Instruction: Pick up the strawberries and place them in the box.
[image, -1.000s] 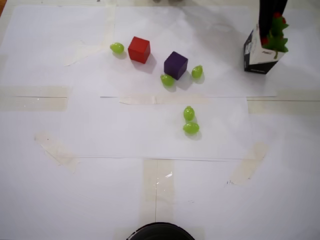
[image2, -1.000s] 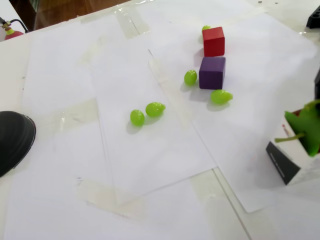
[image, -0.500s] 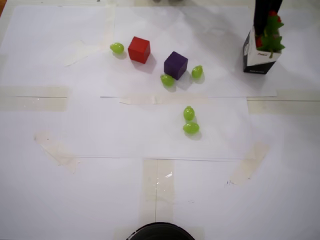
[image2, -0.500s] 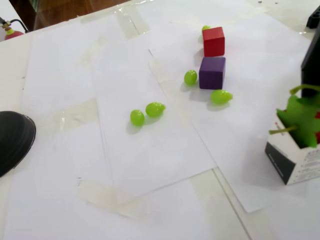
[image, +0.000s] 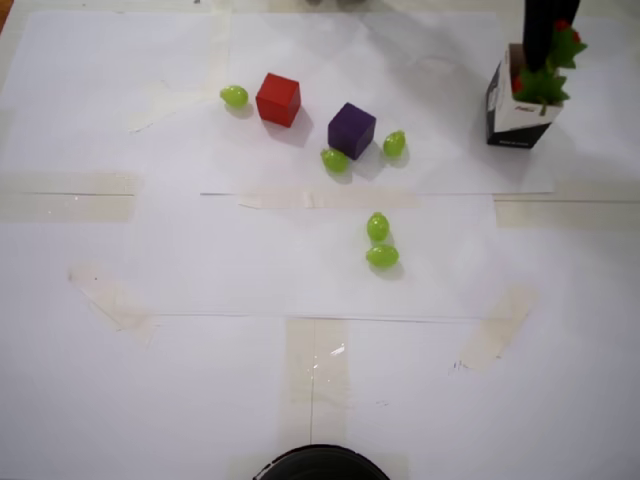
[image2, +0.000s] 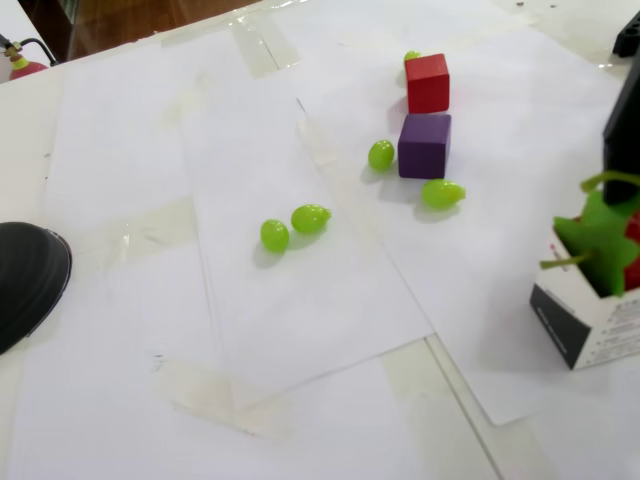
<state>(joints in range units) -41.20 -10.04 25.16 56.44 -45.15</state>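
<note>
**Strawberries at the box, arm over it — looks like the drop-off**

You've got the box (image: 512, 108) at the far right of the table (image: 200, 380) in the overhead view, and it's sitting in about the same spot as a second ago. It is still toward the far edge.

Strawberries (image: 545, 75): red bits and green leafy tops bunch at the box mouth, some leaves poking over the rim. In the fixed view the leaves (image2: 605, 245) stand above the opening at the right edge. I can't count how many berries are in there, or tell if one is still held.

The arm (image: 548, 18) comes down as a dark bar right over the box. Jaws are hidden behind leaves and frame edge, so I can't tell if they're wide or pinched on a berry.

No strawberries left loose on the table. Only the green grapes (image: 380, 242), the red cube (image: 278, 99) and the purple cube (image: 351, 130) remain, unmoved.

My read: the task is at or near its last release. Lift straight up, or you may drag the box.
</note>
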